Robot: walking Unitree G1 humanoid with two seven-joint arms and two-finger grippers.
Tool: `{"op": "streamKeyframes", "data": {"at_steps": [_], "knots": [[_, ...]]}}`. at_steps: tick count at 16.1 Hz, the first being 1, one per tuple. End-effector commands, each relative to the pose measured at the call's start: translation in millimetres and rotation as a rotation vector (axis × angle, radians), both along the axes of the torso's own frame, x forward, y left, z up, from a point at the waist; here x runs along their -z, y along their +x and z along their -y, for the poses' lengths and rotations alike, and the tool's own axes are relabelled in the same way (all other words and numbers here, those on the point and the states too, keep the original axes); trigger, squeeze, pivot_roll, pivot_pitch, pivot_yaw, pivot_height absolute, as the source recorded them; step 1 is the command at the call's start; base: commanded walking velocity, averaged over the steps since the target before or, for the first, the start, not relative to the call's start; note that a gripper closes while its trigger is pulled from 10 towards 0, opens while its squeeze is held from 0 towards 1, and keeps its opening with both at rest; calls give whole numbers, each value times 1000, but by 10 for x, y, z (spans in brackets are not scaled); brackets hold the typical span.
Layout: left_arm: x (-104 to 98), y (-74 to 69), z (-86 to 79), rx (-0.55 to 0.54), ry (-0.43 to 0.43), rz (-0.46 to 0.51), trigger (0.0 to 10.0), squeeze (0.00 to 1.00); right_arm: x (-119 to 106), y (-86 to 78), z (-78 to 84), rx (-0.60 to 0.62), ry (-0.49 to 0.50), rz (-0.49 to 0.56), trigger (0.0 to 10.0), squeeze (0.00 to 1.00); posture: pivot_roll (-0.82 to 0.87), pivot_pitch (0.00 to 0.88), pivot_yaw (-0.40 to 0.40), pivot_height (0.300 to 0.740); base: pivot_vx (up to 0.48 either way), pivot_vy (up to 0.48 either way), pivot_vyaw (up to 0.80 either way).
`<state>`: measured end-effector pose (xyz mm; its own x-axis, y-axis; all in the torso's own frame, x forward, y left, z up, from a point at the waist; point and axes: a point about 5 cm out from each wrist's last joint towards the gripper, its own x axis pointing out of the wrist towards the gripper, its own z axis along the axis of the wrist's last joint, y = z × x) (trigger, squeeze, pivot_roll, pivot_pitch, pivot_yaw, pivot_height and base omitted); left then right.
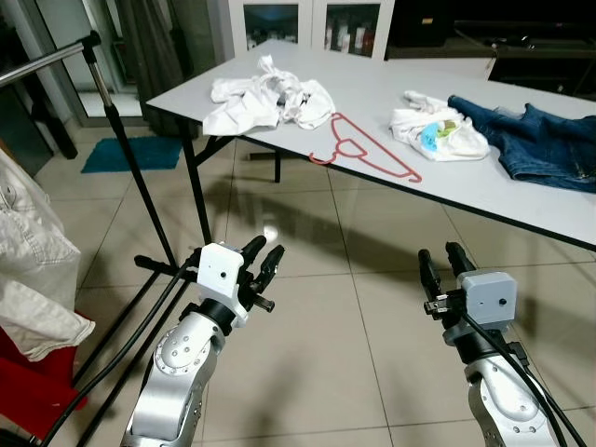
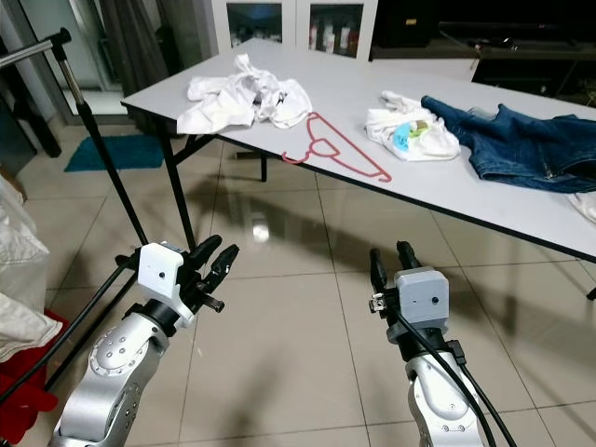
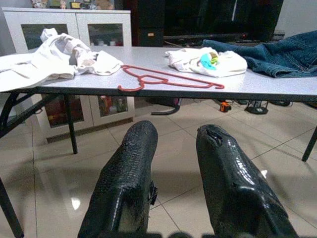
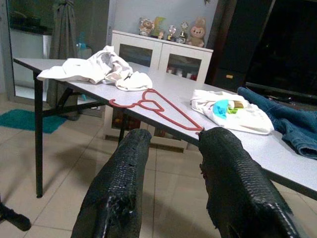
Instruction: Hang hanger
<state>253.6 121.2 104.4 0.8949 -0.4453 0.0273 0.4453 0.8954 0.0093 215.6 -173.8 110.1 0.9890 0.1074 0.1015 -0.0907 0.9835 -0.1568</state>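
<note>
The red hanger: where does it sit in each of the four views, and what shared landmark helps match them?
Left eye view: red hanger on the table's near edge, upper centre.
Right eye view: upper centre.
Left wrist view: above the left hand's fingers.
Right wrist view: centre.
Landmark: white clothes pile beside the hook end.

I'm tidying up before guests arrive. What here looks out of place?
A red hanger lies flat at the grey table's front edge instead of on the rack, between crumpled white clothes and a white bundle; jeans lie unfolded.
</note>
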Motion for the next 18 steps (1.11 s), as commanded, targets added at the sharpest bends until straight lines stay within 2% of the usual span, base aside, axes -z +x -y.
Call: {"op": "streamKeyframes", "data": {"at_steps": [1,18], "knots": [[-8,19,10,-3,9,7,10000,0,31,-2,8,1,-7,-10,10000,0,9,0,28,723,315,0,0],[-19,43,14,-5,10,17,10000,0,29,24,-23,0,1,-5,10000,0,17,0,30,723,374,0,0]]}}
